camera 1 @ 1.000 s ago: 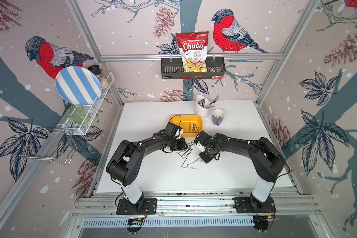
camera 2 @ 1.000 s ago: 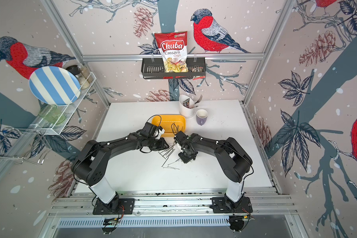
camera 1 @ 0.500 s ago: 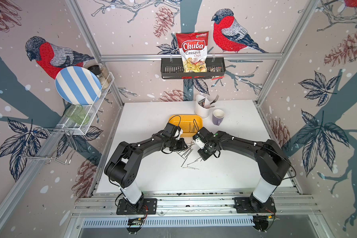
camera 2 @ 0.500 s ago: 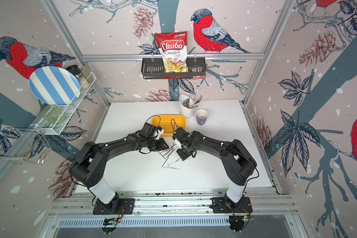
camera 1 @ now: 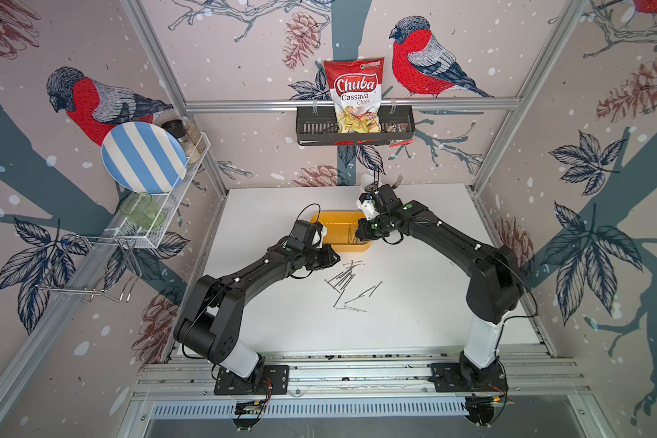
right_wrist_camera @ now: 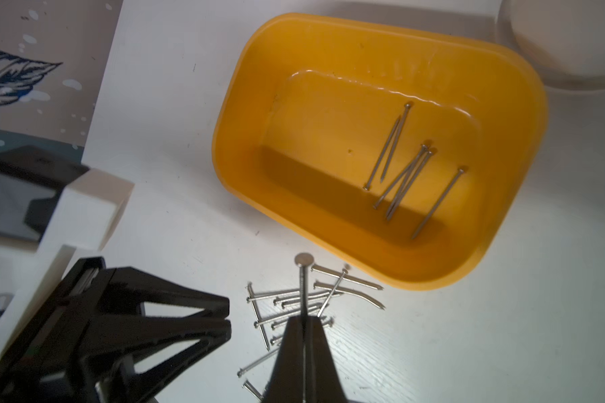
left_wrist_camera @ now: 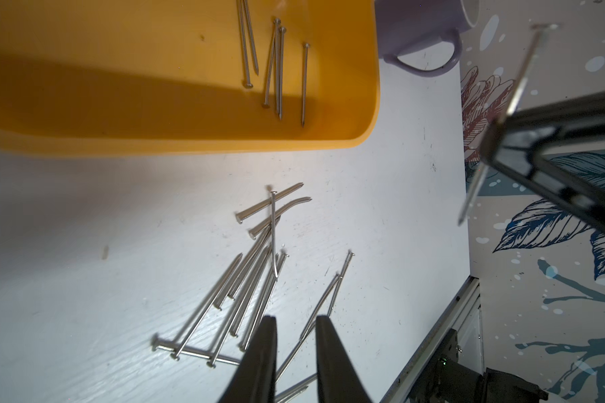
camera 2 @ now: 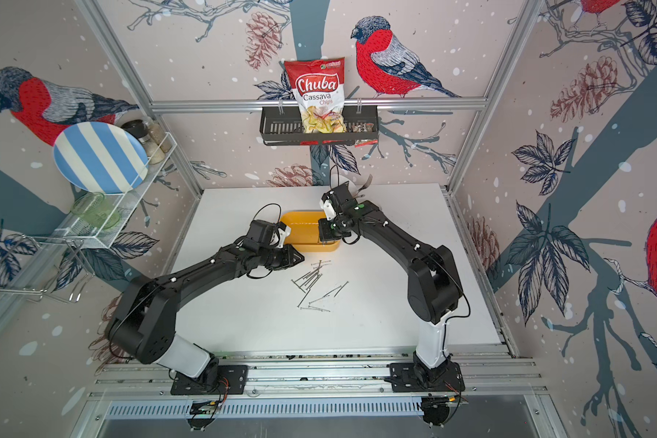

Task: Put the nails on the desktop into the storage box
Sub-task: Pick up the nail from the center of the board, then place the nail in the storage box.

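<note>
At the right end of the yellow box point(camera 1: 338, 225) the right gripper point(camera 1: 362, 239) is only a dark block in both top views, its fingertips too small to read. The arm behind it covers most of a white cutlery holder point(camera 1: 365, 181), leaving a rim and a fork point(camera 1: 397, 179) in sight. The right wrist view settles the grip: the jaws are pressed together on the shaft of a single nail point(right_wrist_camera: 303, 279), whose flat round head sticks out beyond the fingertips. The left gripper point(left_wrist_camera: 296, 324) enters the left wrist view only by its two black fingers point(left_wrist_camera: 264, 349), the rest cut off. They stand a narrow gap apart with nothing clamped between them, over the loose nails point(left_wrist_camera: 252, 286). That view alone shows a lilac mug point(left_wrist_camera: 420, 38) just beside the box's corner, its top cropped; neither top view shows it. At least five nails point(right_wrist_camera: 399, 167) already lie in the box, close together toward one end, plain from both wrists but only faint lines from above. The rest sit on the white table point(camera 1: 281, 330) just in front of the box's near wall, between the two grippers: a crossed heap with a few strays nearer the arm bases. They are thin, grey and shiny, small-headed, and one is bent near its point.
</note>
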